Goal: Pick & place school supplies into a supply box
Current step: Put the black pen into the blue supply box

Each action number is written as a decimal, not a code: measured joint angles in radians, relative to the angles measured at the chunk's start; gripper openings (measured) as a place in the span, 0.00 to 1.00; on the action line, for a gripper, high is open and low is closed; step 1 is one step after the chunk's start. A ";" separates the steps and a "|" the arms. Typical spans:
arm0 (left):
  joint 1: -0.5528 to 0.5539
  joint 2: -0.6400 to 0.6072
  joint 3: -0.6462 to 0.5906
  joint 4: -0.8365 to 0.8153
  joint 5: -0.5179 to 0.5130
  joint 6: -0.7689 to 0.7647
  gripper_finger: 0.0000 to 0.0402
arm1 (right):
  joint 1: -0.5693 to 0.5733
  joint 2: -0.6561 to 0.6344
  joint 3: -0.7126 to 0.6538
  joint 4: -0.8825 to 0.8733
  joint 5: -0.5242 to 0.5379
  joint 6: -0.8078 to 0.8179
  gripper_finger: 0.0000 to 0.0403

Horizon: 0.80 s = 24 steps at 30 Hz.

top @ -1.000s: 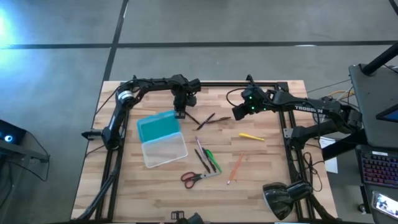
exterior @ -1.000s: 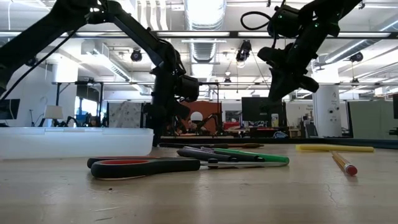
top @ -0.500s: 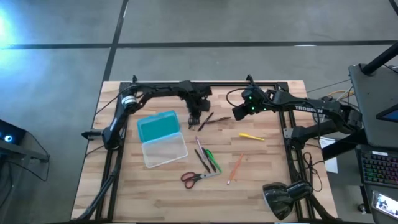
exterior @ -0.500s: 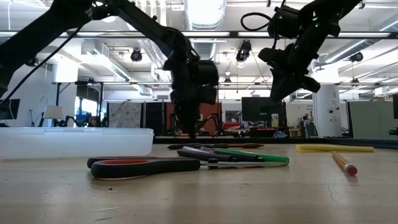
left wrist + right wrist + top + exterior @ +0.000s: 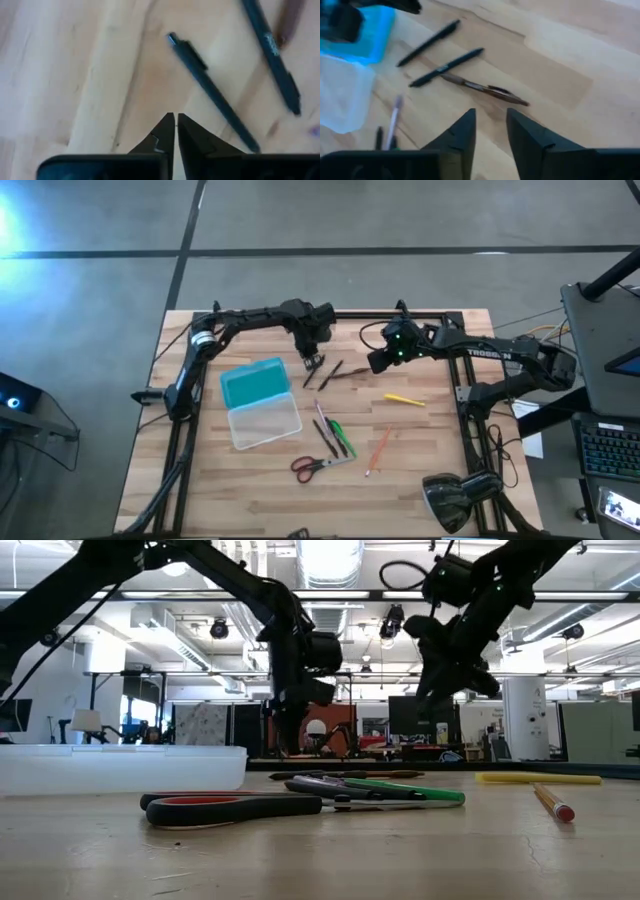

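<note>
The supply box lies open left of the table's middle, its turquoise lid [image 5: 253, 385] on the far side and its translucent tray [image 5: 266, 423] on the near side. Two dark pens [image 5: 318, 376] and a brownish one [image 5: 343, 370] lie just right of the lid. My left gripper [image 5: 312, 360], shut, hovers over the pens' far-left end [image 5: 172, 37]. My right gripper [image 5: 378, 361], open, hangs above the table right of the pens [image 5: 447, 66]. Nearer lie a green marker [image 5: 340, 437], red-handled scissors [image 5: 318, 465], an orange pencil [image 5: 378, 450] and a yellow stick [image 5: 403, 398].
A black lamp head [image 5: 455, 498] sits at the table's near right corner. Bare wood lies between the yellow stick and the pens and along the near edge. In the low view the scissors [image 5: 235, 808] lie nearest, with the tray [image 5: 120, 768] behind them on the left.
My left gripper moved from the far edge of the lid toward the table's right, rose a little over the dark pens and stays shut. My right gripper shifted slightly toward the table's left, closer to the pens.
</note>
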 joint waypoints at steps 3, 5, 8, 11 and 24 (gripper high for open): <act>-0.015 0.000 -0.012 0.054 0.064 -0.097 0.09 | 0.000 0.031 0.000 -0.005 -0.010 0.002 0.35; -0.031 0.000 -0.015 0.069 0.080 -0.135 0.16 | 0.000 0.044 0.000 -0.009 -0.012 0.004 0.41; -0.054 0.005 -0.014 0.086 -0.024 -0.181 0.25 | 0.000 0.049 0.000 -0.010 -0.011 0.004 0.48; -0.061 0.017 -0.029 0.091 -0.134 -0.227 0.30 | -0.001 0.044 0.000 -0.010 -0.006 0.004 0.53; -0.062 0.036 -0.078 0.149 -0.024 -0.322 0.31 | 0.000 0.036 0.000 -0.017 -0.004 0.001 0.59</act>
